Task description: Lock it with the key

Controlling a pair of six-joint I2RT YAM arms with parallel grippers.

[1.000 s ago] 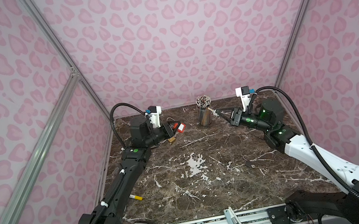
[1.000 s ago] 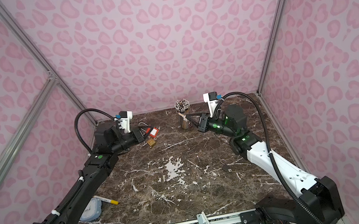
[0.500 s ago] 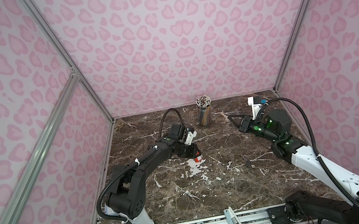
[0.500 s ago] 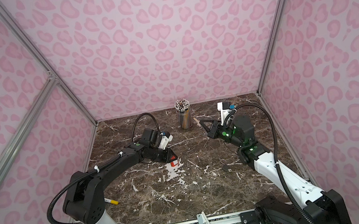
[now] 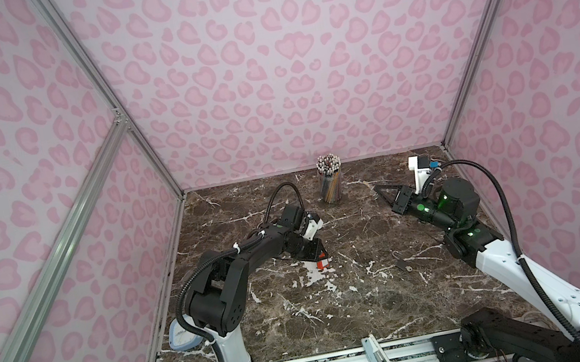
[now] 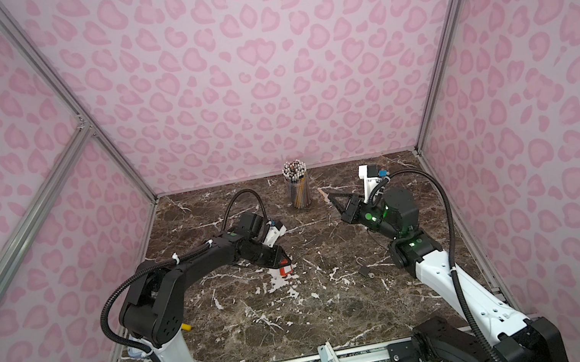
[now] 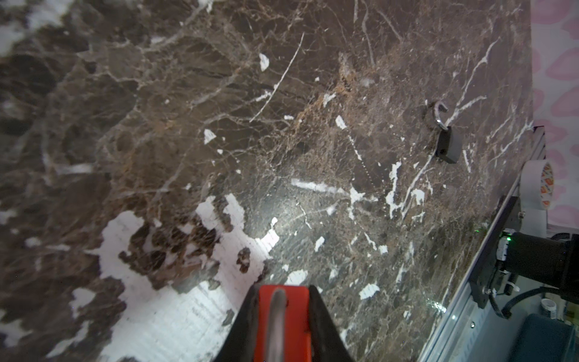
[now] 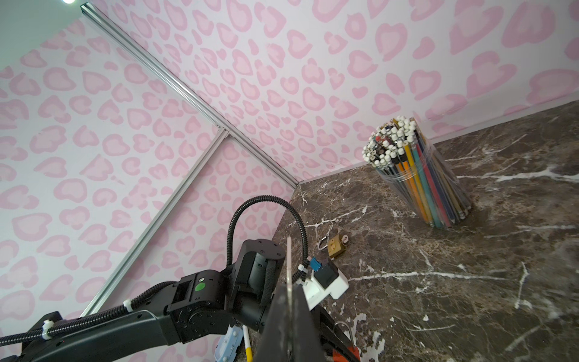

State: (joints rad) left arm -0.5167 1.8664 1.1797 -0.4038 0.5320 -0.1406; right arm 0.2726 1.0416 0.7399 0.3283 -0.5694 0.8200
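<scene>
Left wrist view shows the left jaws pinched narrowly on the red padlock (image 7: 297,313), held low against the surface (image 7: 282,125) at mid-scene. The right jaws, fully closed, carry the thin key (image 8: 289,266) aloft at the far right, well apart from the lock. To do this well, I judge the lock needs bracing with its keyhole turned rightward, and the key should approach slowly and in line. A second ago the lock was held up at the far left; now it is down.
</scene>
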